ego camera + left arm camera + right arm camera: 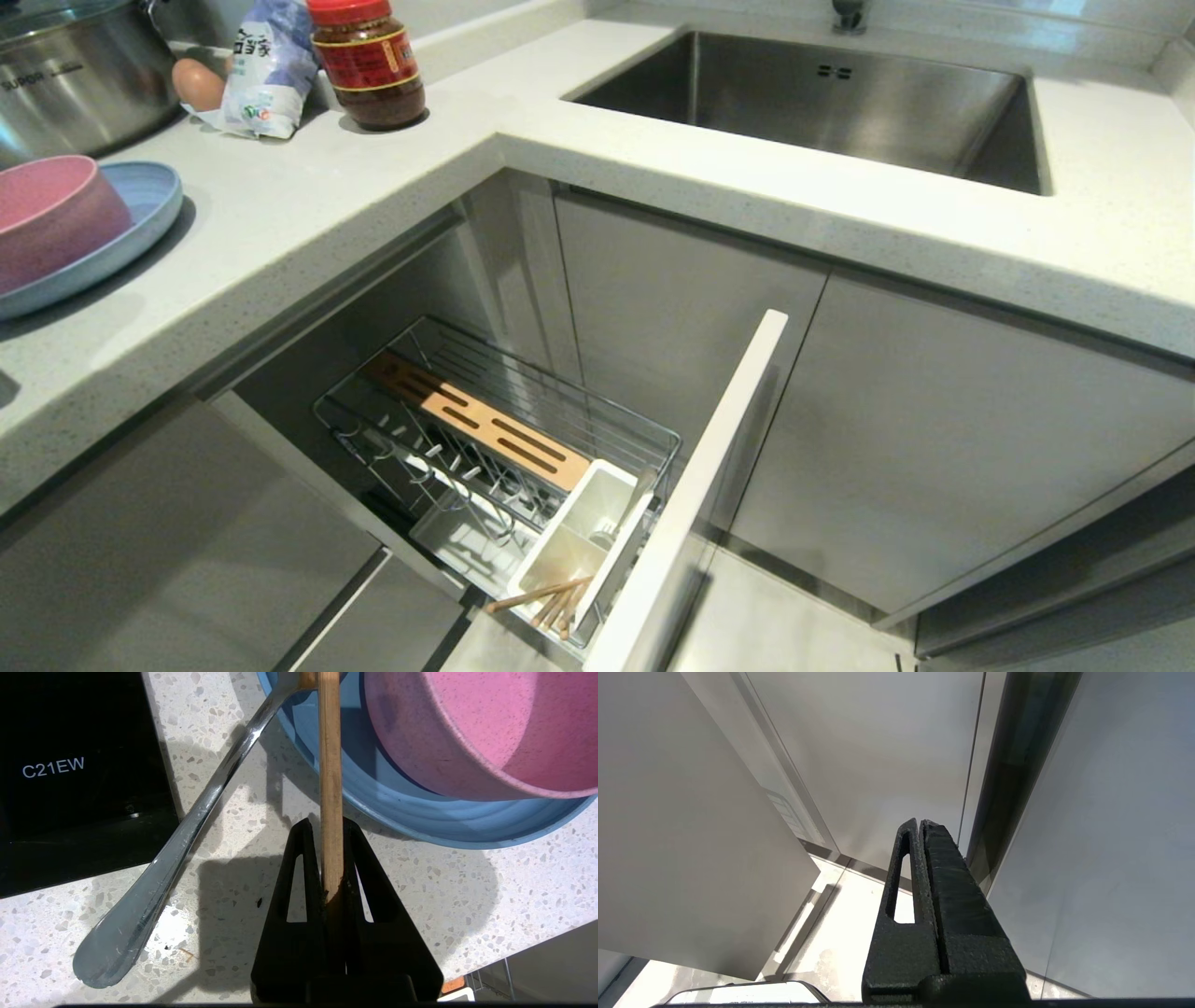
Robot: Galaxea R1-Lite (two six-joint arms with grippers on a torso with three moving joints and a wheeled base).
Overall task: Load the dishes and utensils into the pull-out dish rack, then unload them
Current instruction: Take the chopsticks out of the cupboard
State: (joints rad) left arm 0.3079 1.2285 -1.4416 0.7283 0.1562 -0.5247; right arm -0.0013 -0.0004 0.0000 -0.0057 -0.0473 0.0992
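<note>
Black left gripper pinching one slim light wooden chopstick over the speckled countertop.
Chopsticks already rest on the white rectangular utensil cup of the pull-out chrome wire rack; silver metal fork, pink bowl and light blue plate beneath it remain near the countertop's left edge. Right gripper hangs pressed together, empty.

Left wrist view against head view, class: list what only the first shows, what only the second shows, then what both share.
Only the left wrist view: the left gripper shut on a chopstick, and the fork lying on the counter. Only the head view: the chopsticks by the rack's white cup, the sink and a jar. Both: the pink bowl on the blue plate, and the pull-out dish rack.
</note>
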